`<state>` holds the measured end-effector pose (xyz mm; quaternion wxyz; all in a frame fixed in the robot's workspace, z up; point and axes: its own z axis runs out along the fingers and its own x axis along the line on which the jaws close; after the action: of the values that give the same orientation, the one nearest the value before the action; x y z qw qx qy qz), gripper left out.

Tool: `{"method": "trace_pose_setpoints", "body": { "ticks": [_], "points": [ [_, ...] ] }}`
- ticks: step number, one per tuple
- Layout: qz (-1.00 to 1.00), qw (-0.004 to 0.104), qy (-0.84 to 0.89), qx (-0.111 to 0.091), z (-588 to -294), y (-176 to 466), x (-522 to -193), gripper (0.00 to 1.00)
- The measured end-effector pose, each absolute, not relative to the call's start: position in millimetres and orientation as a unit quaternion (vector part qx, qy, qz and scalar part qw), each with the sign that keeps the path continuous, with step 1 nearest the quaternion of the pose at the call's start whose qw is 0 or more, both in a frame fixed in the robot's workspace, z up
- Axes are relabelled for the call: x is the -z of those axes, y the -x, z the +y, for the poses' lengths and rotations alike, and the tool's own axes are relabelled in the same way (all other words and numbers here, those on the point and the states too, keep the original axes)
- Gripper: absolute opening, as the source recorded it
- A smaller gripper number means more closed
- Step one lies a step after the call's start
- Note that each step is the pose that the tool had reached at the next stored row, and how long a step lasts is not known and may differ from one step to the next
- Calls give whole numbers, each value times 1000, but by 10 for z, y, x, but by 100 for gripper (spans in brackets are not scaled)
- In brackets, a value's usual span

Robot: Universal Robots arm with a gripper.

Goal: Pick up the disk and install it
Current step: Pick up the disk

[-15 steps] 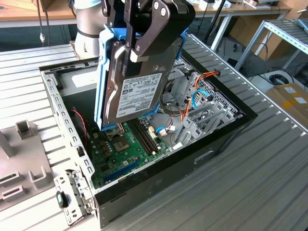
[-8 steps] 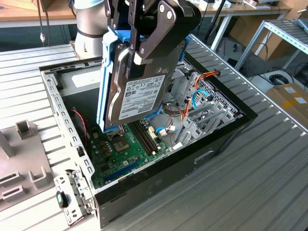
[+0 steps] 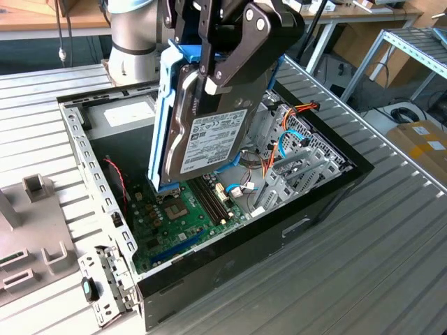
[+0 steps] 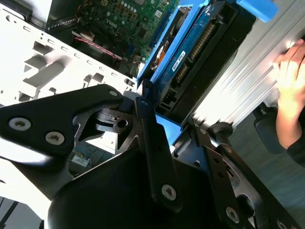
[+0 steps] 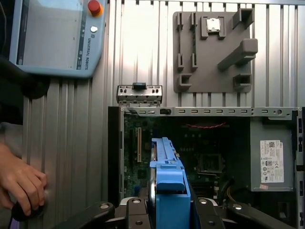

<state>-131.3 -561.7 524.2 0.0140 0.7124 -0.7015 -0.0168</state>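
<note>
My claw (image 3: 213, 82) pinching the disk (image 3: 209, 136) at its upper end — it hangs on edge just below my grip, above the open case (image 3: 279, 234) and board (image 3: 174, 216); I judge a steady squeeze and no swing matter, with cables (image 3: 283, 143) close beside it.

Where we find print: four spots

A white drive label (image 3: 213, 143) of fine print and codes sits on the face of the disk (image 3: 187, 112). In the second wrist view we see a small white sticker (image 4: 178, 61) on its underside. A white box label (image 5: 271, 161) with small signs is on the grey box (image 5: 274, 131), and a line of lettering (image 5: 88, 53) runs along the teach pendant (image 5: 52, 33) rim.
</note>
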Motion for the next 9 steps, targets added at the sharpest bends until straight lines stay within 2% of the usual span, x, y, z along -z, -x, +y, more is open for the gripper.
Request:
{"method": "trace_pose_setpoints", "body": {
  "ticks": [9],
  "points": [
    [-701,14,-712,17,-5617,1210,-5240,37]
  ]
}}
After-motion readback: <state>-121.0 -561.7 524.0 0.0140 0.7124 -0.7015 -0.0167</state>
